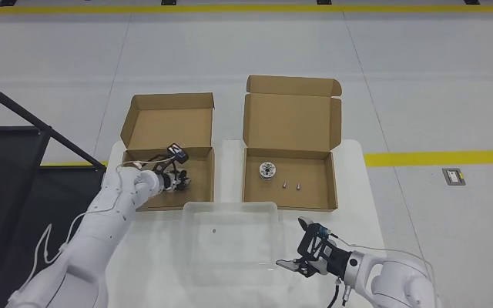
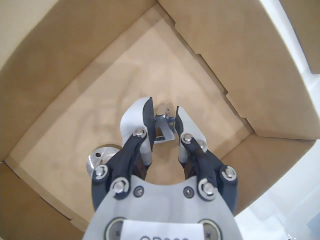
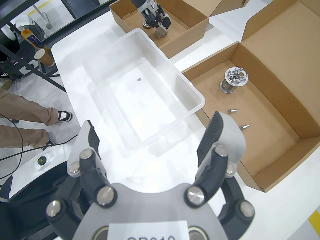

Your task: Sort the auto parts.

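My left gripper hangs inside the left cardboard box, shut on a small metal bracket part; the top view shows the left gripper there too. A round metal disc lies on the box floor beside that gripper. The right cardboard box holds a ribbed metal hub and two small bolts. My right gripper stands open with nothing between its fingers, over the table beside the clear plastic bin.
The clear bin sits at the table's middle front with a tiny dark speck inside. Both box lids stand open at the back. A paper cup stands at the table's edge near a black frame.
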Robot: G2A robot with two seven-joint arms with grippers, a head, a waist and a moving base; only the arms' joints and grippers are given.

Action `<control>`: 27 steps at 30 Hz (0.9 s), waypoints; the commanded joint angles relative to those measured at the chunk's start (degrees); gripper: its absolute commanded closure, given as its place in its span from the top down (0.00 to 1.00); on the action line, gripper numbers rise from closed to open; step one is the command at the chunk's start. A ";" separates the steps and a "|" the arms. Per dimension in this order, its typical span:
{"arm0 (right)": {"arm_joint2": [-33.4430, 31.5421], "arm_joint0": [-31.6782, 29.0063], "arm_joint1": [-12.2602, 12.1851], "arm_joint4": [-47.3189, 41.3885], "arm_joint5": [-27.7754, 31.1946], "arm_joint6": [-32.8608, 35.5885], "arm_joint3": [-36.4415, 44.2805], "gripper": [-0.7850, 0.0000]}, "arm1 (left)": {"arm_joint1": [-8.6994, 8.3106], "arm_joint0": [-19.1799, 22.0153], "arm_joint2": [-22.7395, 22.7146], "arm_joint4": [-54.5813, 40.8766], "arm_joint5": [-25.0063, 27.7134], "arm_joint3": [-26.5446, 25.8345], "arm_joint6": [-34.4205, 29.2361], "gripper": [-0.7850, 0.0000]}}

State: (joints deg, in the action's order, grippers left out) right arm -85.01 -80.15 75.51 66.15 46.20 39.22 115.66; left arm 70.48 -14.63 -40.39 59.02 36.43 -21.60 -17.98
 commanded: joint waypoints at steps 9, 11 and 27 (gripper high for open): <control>0.00 0.00 0.00 0.00 0.00 0.00 0.00 1.00 | -0.50 1.00 -2.07 0.36 2.13 -1.53 1.21 0.96; 0.00 0.00 0.00 0.00 0.00 0.00 0.00 1.00 | -1.04 1.40 -3.19 -0.31 3.86 -2.11 1.97 0.97; 0.00 0.00 0.00 0.00 0.00 0.00 0.00 1.00 | -13.75 -18.49 -28.41 -15.04 17.95 -36.12 8.99 0.00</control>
State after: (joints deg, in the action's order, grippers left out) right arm -85.01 -80.15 75.51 66.15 46.20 39.22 115.66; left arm 57.59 -29.88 -66.21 46.51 53.57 -53.30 -7.90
